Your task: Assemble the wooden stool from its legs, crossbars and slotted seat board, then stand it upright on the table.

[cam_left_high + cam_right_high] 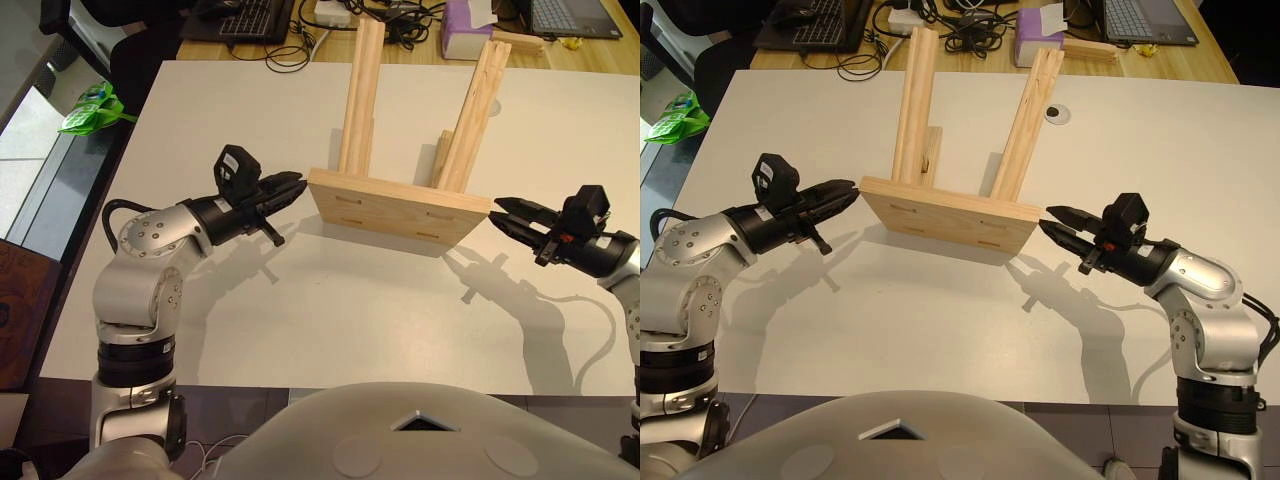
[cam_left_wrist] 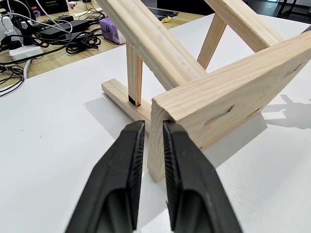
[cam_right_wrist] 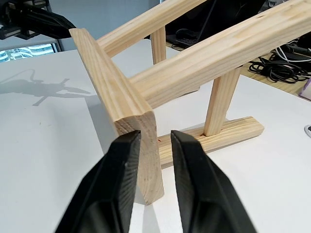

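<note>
Seat board [image 1: 400,208] tilted, between left pincer [image 1: 298,183] and right pincer [image 1: 497,206]

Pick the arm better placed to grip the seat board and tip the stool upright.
Right, narrowly. The right gripper is open in line with the end of the seat board; the left gripper has a gap that looks narrower than the board is thick.

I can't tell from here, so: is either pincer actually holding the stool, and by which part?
Neither grips anything. The left pincer and right pincer point at opposite ends of the seat board, fingers slightly parted, nothing between them.
</note>
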`<state>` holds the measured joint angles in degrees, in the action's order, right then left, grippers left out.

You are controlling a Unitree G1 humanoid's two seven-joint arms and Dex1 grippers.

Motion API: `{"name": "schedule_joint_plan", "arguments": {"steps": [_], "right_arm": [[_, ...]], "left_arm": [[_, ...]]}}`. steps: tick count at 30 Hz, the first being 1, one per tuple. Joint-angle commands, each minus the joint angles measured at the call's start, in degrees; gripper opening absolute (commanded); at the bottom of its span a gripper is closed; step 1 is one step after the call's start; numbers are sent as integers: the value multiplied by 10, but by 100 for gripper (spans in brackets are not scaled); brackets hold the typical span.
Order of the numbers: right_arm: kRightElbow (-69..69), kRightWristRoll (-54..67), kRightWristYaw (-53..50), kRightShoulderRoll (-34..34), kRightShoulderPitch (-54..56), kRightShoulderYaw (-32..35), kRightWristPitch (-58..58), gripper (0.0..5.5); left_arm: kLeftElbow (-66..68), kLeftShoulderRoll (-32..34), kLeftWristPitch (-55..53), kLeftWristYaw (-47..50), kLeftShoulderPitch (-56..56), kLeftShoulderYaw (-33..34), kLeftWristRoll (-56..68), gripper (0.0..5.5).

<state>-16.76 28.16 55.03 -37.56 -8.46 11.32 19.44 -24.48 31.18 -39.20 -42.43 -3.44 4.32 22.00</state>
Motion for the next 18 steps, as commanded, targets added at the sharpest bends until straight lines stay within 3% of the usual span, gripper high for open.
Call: {"name": "schedule_joint_plan", "arguments": {"steps": [1,6,11,14,18], "right_arm": [[-5,14,15,8,22,-8,-24,152],[11,1,-3,5,39,20,-51,152],[0,14,0,-2,36,32,-47,66],[-5,20,5,-8,32,36,-43,4],[-7,24,13,-16,24,39,-39,1]], "left_arm": [[-11,-7,29,-34,-34,-24,33,88],[13,17,61,-35,-50,-14,8,88],[21,21,55,-46,-47,-10,28,6],[23,26,53,-54,-37,-13,36,0],[25,25,55,-54,-24,-20,40,0]]}}
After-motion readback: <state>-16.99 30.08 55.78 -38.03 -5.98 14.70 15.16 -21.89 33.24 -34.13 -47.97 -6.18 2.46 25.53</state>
